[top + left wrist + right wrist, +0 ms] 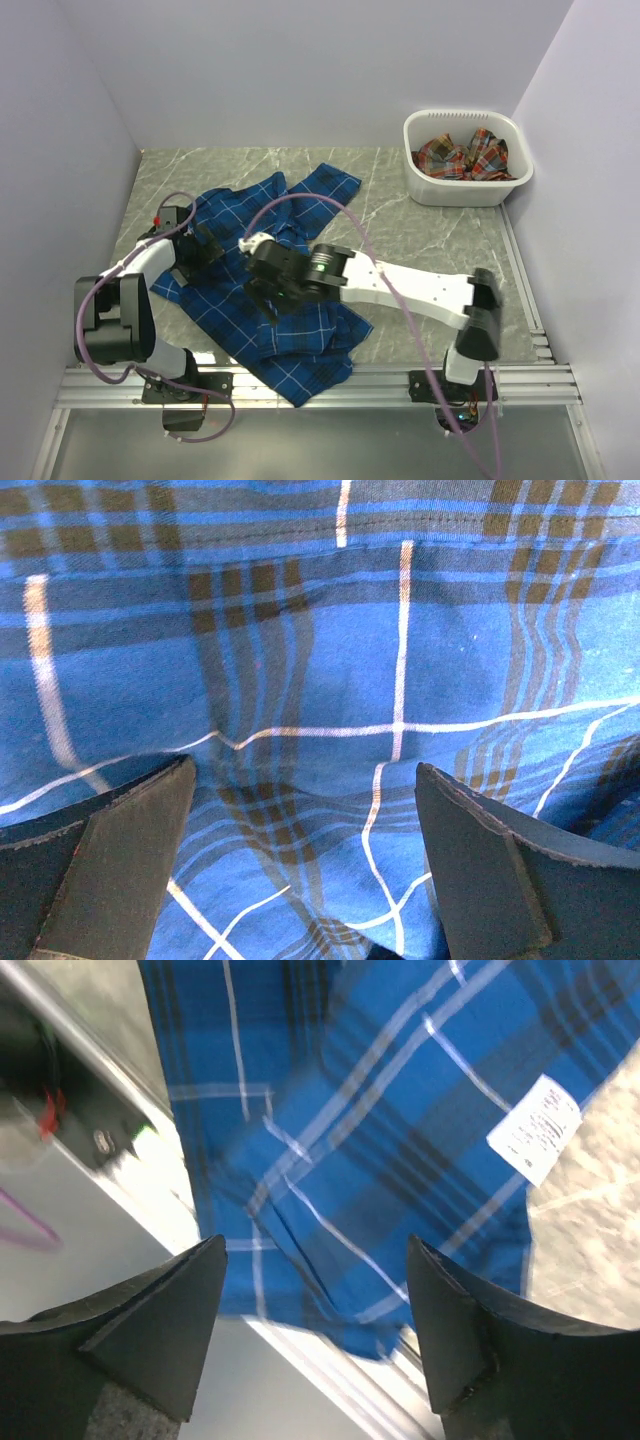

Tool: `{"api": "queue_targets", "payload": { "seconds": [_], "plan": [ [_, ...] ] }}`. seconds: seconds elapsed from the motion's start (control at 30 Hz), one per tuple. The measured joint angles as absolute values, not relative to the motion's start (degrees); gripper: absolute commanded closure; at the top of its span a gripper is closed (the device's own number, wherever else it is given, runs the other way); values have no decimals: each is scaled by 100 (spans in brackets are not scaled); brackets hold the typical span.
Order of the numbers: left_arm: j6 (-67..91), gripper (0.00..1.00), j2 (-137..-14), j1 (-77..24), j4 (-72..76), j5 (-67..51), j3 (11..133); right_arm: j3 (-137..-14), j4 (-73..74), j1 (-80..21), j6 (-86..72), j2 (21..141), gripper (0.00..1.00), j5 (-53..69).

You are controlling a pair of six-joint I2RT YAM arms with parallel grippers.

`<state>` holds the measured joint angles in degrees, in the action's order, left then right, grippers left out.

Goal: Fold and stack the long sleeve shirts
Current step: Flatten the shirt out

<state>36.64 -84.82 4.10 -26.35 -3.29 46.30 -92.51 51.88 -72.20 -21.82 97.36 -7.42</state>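
A blue plaid long sleeve shirt (300,330) lies crumpled on the left half of the table, its lower part reaching the near rail. My left gripper (205,252) hovers open right over its left part; blue cloth (330,680) fills that wrist view between the fingers (120,860). My right gripper (263,297) stands open above the shirt's middle, nothing between its fingers (470,1330). Below it I see the shirt (380,1140) and its white label (535,1128). A red-orange plaid shirt (460,155) is bunched in the basket.
The white plastic basket (467,190) stands at the back right of the grey marble table (420,230). A metal rail (400,385) runs along the near edge. White walls close in the left, back and right sides.
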Motion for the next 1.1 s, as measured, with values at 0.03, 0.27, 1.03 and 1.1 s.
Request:
{"api": "queue_targets", "payload": {
  "seconds": [0.03, 0.27, 1.03, 1.1],
  "plan": [
    [3664, 1, -8427, 423, -2635, -325, 4604, -9531, 5251, -7234, -2307, 9961, 19, -810],
    [3691, 1, -8005, 589, -2589, -333, 4523, -10663, 5793, -7306, -2886, 11437, 15, -1057],
    [3837, 1, -7321, 919, -2467, -322, 4357, -11592, 6716, -7314, -3697, 12934, 88, -1855],
    [3837, 1, -7321, 923, -2467, -322, 4357, -11419, 6733, -7303, -3647, 12827, 96, -1957]
  ]
}}
